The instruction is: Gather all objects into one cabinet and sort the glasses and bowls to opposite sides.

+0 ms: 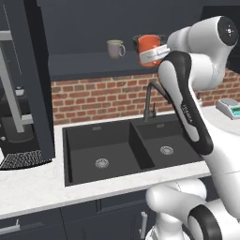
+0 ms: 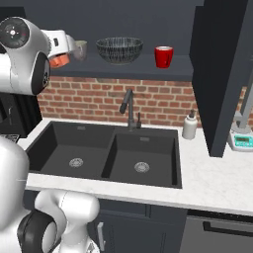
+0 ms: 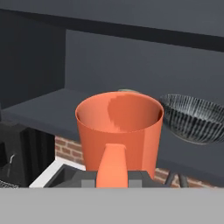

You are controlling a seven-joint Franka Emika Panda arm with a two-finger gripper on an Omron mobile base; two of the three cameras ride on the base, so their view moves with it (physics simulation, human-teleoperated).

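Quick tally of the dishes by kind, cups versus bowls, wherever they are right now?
Cups: 3, namely the orange cup in the gripper, the beige mug and the red mug
Bowls: 1, the patterned bowl
Total: 4

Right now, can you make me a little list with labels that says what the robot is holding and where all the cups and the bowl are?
tool: shut on the orange cup, near the cabinet shelf
orange cup: held upright, open side up
bowl: on the shelf, in the middle
red mug: on the shelf, right of the bowl
beige mug: on the shelf, left of the bowl
below the shelf: black double sink with a faucet
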